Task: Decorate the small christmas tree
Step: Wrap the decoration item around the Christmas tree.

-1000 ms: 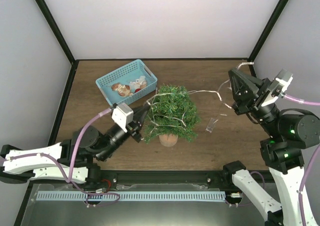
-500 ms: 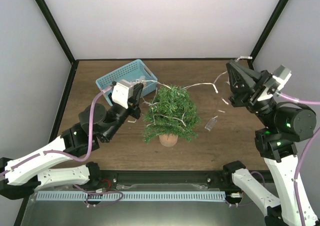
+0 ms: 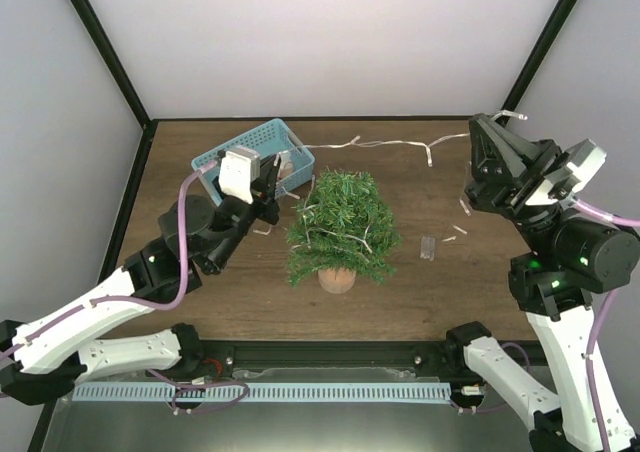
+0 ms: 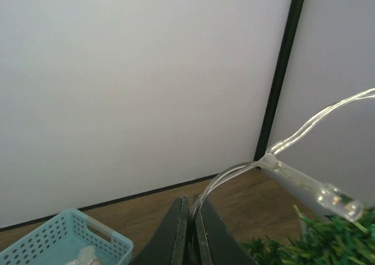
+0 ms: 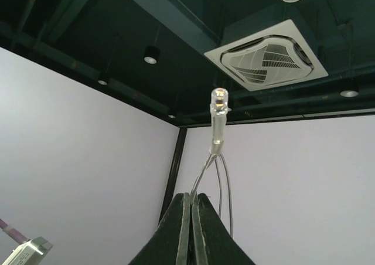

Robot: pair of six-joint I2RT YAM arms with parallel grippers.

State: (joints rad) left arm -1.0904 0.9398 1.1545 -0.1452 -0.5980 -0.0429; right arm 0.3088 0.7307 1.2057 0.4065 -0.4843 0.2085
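The small christmas tree [image 3: 340, 234] stands mid-table in its brown pot [image 3: 336, 279], with pale strands among its branches. A clear string of lights [image 3: 390, 143] spans the air behind the tree between both grippers. My left gripper [image 3: 274, 168] is raised by the basket, shut on the wire [image 4: 231, 174], with a bulb [image 4: 331, 196] just past its tips [image 4: 192, 201] and tree needles [image 4: 319, 244] below. My right gripper [image 3: 483, 124] is raised at the back right, pointing upward. Its jaws [image 5: 191, 196] are shut on the wire below a bulb [image 5: 219, 101].
A light-blue basket [image 3: 213, 161] with ornaments sits at the back left, partly behind my left arm, and shows in the left wrist view [image 4: 58, 241]. A small clear piece [image 3: 427, 248] and loose bulbs [image 3: 464, 207] of the string lie right of the tree.
Both grippers have risen and moved toward the back. The string of lights came off the treetop and now stretches behind the tree. The clear piece shifted slightly on the table.
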